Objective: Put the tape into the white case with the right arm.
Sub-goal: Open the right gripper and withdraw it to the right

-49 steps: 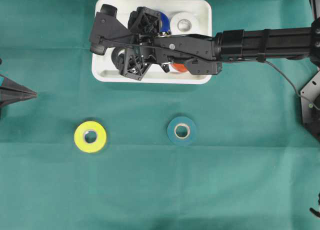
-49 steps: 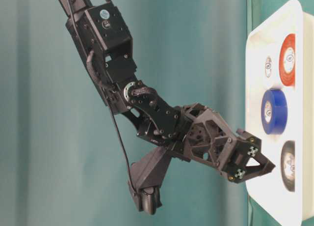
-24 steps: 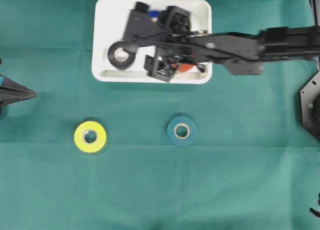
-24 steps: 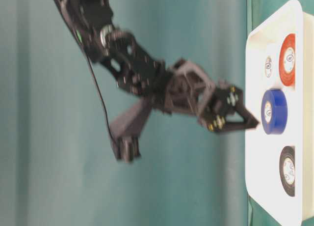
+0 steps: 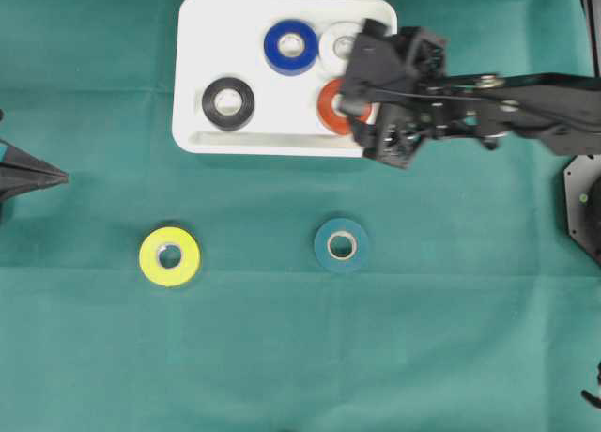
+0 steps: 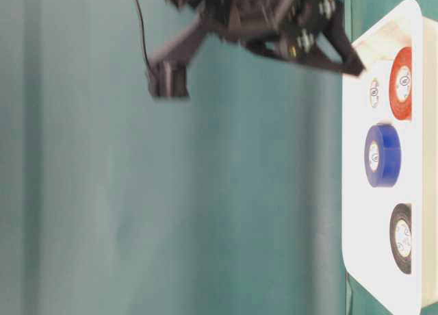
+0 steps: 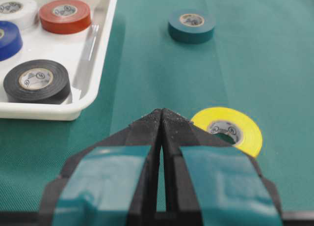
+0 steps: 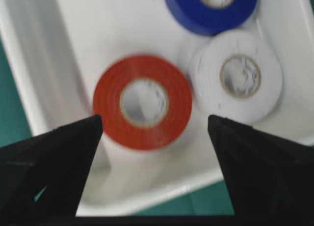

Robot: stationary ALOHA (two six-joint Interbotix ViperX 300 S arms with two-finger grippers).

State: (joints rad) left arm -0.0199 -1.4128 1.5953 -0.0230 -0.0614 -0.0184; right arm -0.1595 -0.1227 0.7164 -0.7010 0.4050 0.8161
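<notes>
Green cloth spreading wide and bare along near side. White case sitting at far edge, holding black, blue, white, red rolls. Right arm hanging over case's right rim; right gripper gaping wide, holding nothing, red roll below. Yellow tape and teal tape lying on cloth, well apart. Table-level view blurring arm, probably mid-swing. Left wrist view showing left gripper pinched together.

Right arm motion-blurred, cut by right edge; red tape partly hidden beneath it.
</notes>
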